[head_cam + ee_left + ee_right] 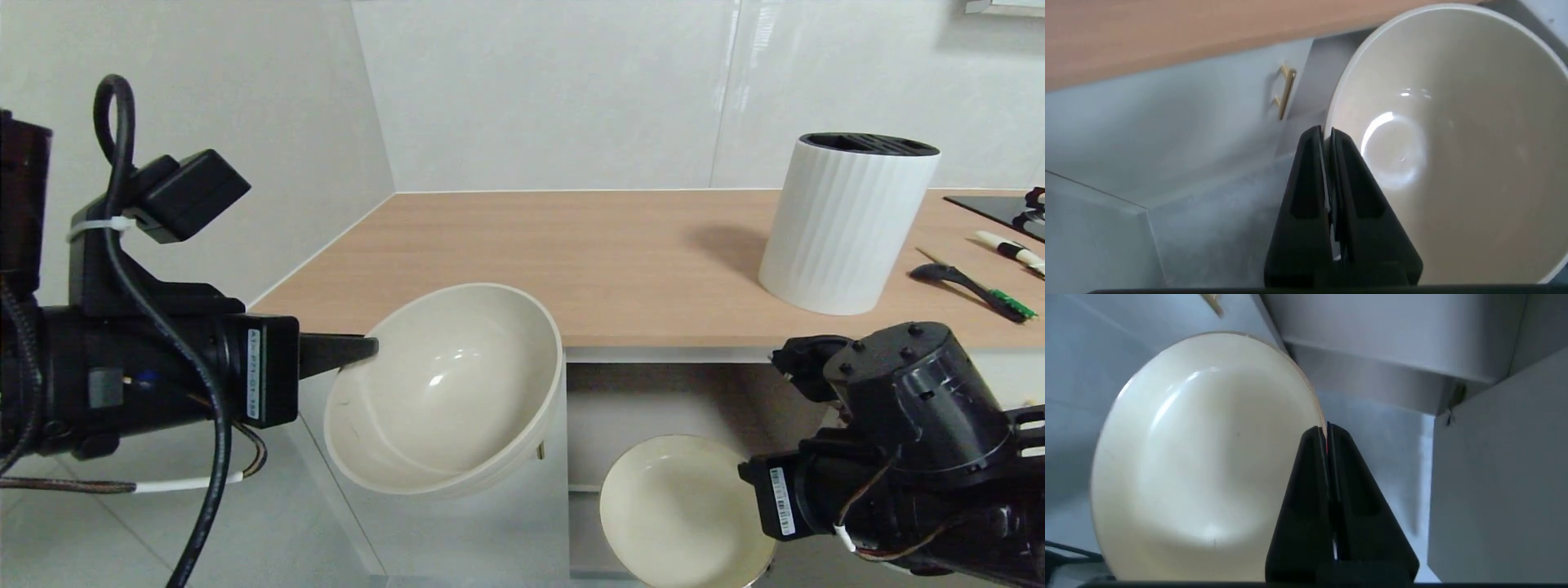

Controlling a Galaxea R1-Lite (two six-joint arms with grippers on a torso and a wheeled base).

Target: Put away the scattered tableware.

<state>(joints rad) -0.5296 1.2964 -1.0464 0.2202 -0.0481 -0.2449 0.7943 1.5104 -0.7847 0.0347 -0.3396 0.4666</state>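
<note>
My left gripper (pixel 369 349) is shut on the rim of a large cream bowl (pixel 445 388), held tilted in the air in front of the counter's edge. In the left wrist view its fingers (pixel 1328 155) pinch the rim of the bowl (pixel 1445 139). Lower and to the right, my right gripper (pixel 755 478) is shut on the edge of a cream plate (pixel 682 510), held below counter level in front of an open cabinet. In the right wrist view the gripper (pixel 1328 437) clamps the rim of the plate (pixel 1200 449).
A wooden counter (pixel 588 261) carries a white ribbed utensil holder (pixel 845 220), a black spoon (pixel 967 286) with a green-tipped handle and a white-handled utensil (pixel 1011 249) at the right. White cabinet fronts (pixel 490 523) with a brass handle (pixel 1284 91) stand below.
</note>
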